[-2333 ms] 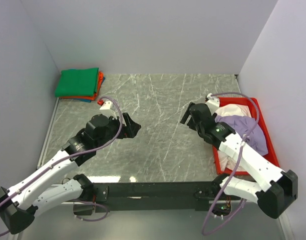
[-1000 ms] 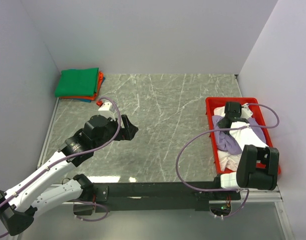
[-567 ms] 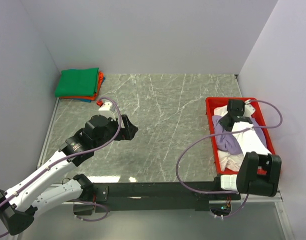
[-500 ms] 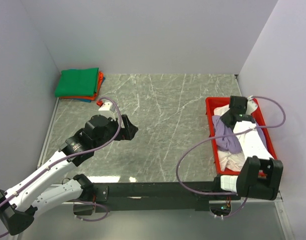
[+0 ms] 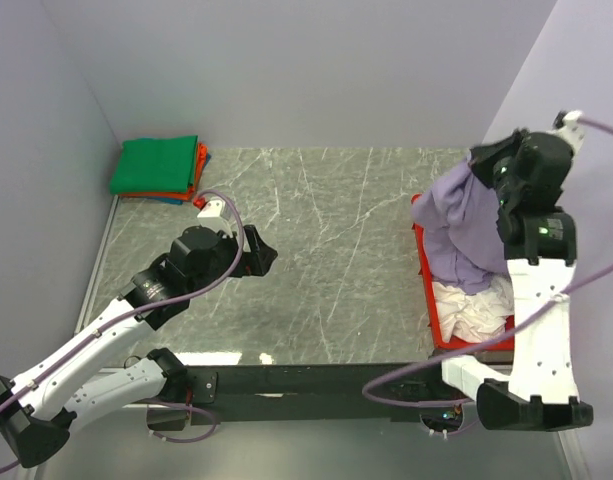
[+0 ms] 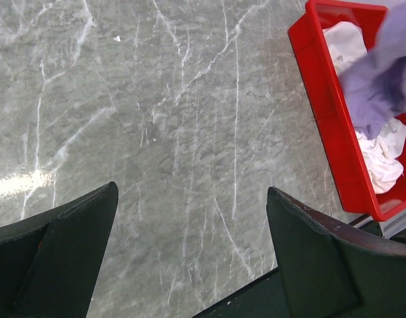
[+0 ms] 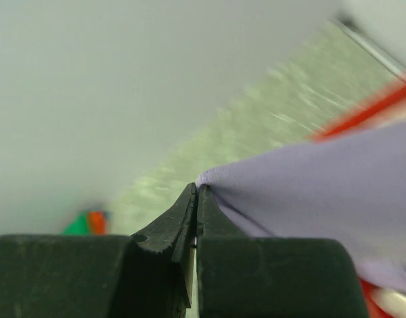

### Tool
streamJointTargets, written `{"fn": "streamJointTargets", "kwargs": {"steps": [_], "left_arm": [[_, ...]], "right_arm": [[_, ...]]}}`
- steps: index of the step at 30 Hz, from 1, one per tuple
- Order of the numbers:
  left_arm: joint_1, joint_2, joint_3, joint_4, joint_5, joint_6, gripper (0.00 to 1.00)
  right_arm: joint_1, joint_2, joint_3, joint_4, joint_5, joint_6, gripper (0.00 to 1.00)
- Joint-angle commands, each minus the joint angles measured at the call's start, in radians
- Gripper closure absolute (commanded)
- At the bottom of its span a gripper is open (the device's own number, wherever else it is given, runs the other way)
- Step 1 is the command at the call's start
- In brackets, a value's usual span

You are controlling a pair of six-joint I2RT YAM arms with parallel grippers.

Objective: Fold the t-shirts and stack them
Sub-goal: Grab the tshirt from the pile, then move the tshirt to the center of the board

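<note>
Right of frame: my right gripper point(image 5: 481, 160), down in red tray point(image 5: 426, 290) half a second ago, now raised high. Jaws pinched shut on edge of purple shirt point(image 5: 466, 225); shirt hangs free, hem trailing into tray. White shirt point(image 5: 476, 305) left behind. My left gripper point(image 5: 261, 258) wide open, empty, over table point(image 5: 336, 260). Folded stack point(image 5: 156, 165) upper left unchanged. Pick looks done; spreading next, I judge.

- Top external: high behind the near edge, looking down on the whole table point(image 5: 336, 230).
- Left wrist: above mid-table, facing down; shares red tray point(image 6: 320, 99) with top view.
- Right wrist: raised, near-level, very close on lavender shirt point(image 7: 308, 179); folded stack point(image 7: 87, 222) far off, blurred.
</note>
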Motion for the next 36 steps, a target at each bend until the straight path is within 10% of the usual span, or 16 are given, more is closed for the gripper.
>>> {"fn": "streamJointTargets", "kwargs": {"steps": [1, 16, 24, 31, 36], "left_arm": [[-0.002, 0.004, 0.053, 0.020, -0.031, 0.001, 0.01], [0.006, -0.032, 0.038, 0.003, -0.141, -0.035, 0.00], [0.007, -0.030, 0.009, -0.021, -0.200, -0.082, 0.01], [0.012, -0.062, -0.123, -0.038, -0.292, -0.232, 0.07], [0.015, -0.073, -0.231, -0.024, -0.325, -0.352, 0.19]], "right_arm": [[0.068, 0.014, 0.219, 0.001, -0.048, -0.011, 1.00], [0.615, 0.316, 0.680, 0.065, -0.054, -0.013, 1.00], [0.497, 0.258, 0.202, 0.215, -0.184, 0.056, 1.00], [0.318, 0.145, -0.273, 0.269, -0.216, 0.067, 0.58], [0.460, 0.108, -0.495, 0.297, -0.090, 0.056, 0.51]]}}
